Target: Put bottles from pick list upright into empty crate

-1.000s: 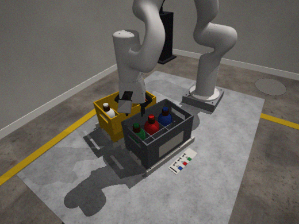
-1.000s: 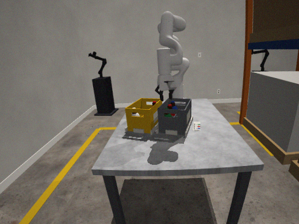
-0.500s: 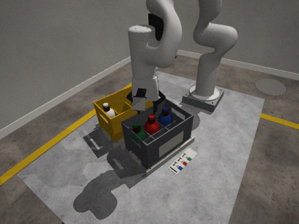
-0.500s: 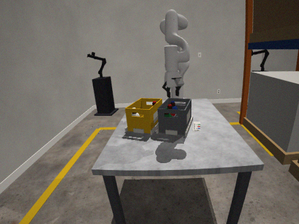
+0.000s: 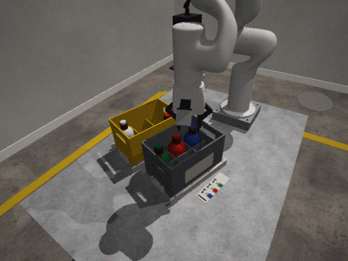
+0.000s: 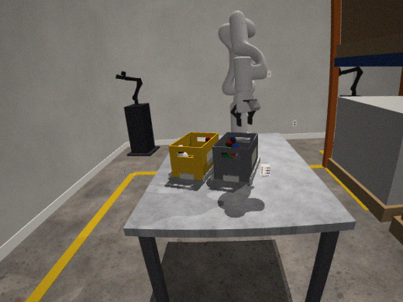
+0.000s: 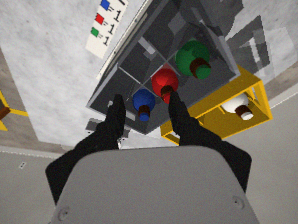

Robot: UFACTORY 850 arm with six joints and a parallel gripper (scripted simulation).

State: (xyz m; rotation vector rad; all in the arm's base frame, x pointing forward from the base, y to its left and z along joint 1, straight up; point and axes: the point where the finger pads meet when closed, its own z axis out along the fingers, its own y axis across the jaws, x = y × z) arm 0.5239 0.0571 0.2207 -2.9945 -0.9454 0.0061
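Observation:
The grey crate [image 5: 185, 157] holds three upright bottles in a row: a blue-label one [image 5: 192, 135], a red-label one [image 5: 176, 145] and a green-label one [image 5: 161, 153]. The yellow crate [image 5: 140, 130] beside it holds a white-label bottle [image 5: 126, 128] and a red-label bottle [image 5: 166, 116]. The pick list [image 5: 213, 188] lies on the grey crate's far side; in the wrist view [image 7: 106, 22] it reads blue 1, red 1, green 1. My gripper [image 6: 243, 118] is open and empty, well above the grey crate's back end. In the wrist view its fingers frame the blue-label bottle [image 7: 142, 102] far below.
The arm's base [image 5: 239, 112] stands on the table behind the crates. Both crates sit on the table. Beside the table are a black stand with a small arm [image 6: 139, 124] on the left and a grey block with an orange shelf post [image 6: 372, 143] on the right.

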